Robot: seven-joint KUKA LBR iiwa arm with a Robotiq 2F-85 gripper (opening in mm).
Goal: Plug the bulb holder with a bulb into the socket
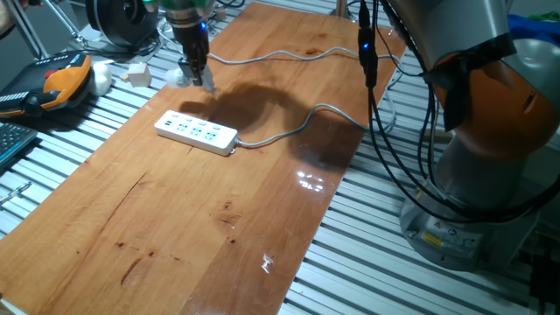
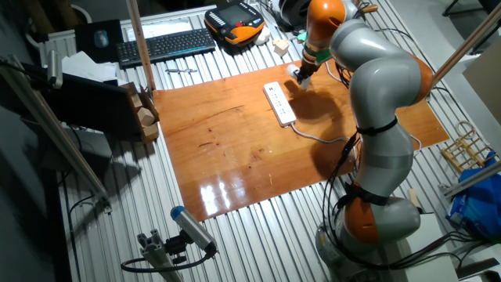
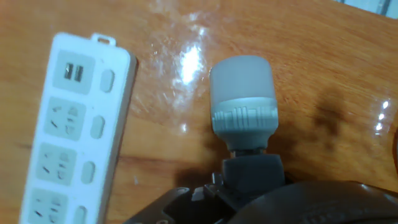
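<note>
The bulb holder with a bulb [image 3: 242,93] is a short white plug-type lamp with a rounded bulb, seen close in the hand view. It points away from the hand over the wooden board. My gripper [image 3: 252,171] is shut on its plug end, and the grey fingers hide the prongs. The socket [image 3: 74,137] is a long white power strip lying flat just left of the bulb, apart from it. In one fixed view my gripper [image 1: 197,79] holds the bulb holder [image 1: 181,77] just behind the strip [image 1: 197,131]. The other fixed view shows the gripper [image 2: 301,74] beside the strip's far end [image 2: 280,103].
The strip's grey cable [image 1: 297,127] runs right across the board towards the robot base [image 1: 490,131]. A white cube block [image 1: 137,73] and an orange teach pendant [image 1: 61,83] lie off the board's far left. A keyboard [image 2: 164,45] sits beyond the board.
</note>
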